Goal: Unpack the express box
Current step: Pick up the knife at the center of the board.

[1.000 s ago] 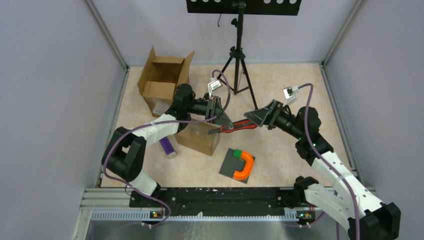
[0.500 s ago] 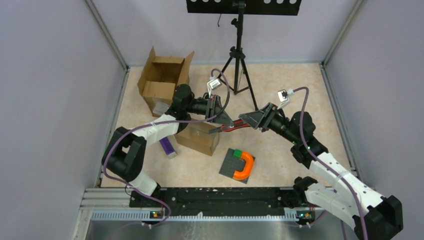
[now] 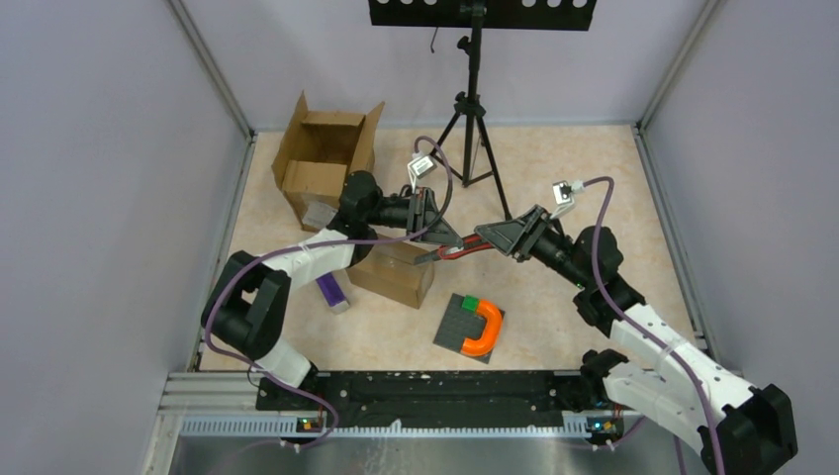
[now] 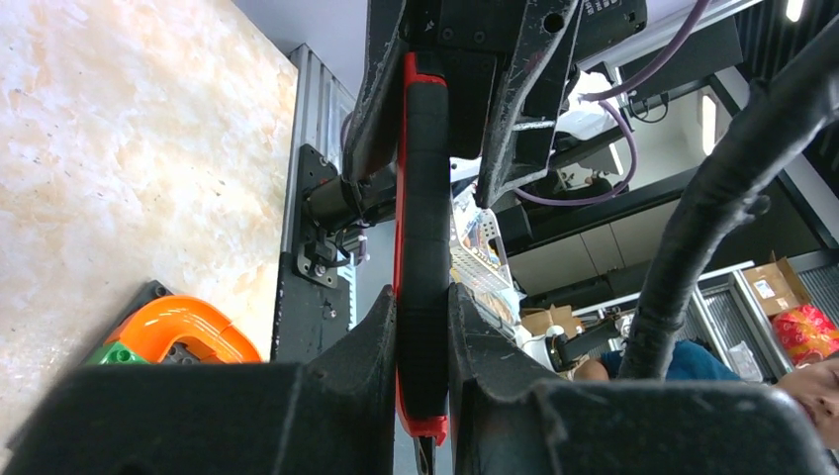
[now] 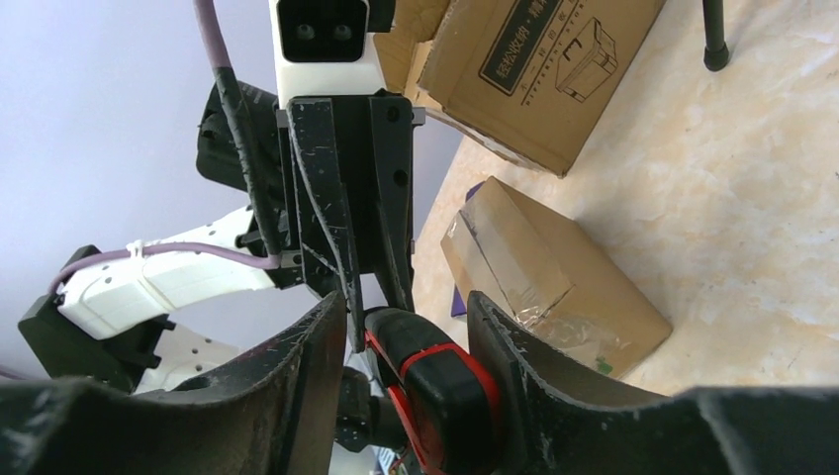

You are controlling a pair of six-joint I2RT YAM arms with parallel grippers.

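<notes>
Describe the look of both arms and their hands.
The left arm and right arm have white shell links between black joints, each trailing a purple cable. The left hand and right hand are black, scuffed, tapering two-finger claws, each topped by a small white camera.

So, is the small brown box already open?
No, the small brown box is shut, with clear tape running over its closed top.
</notes>
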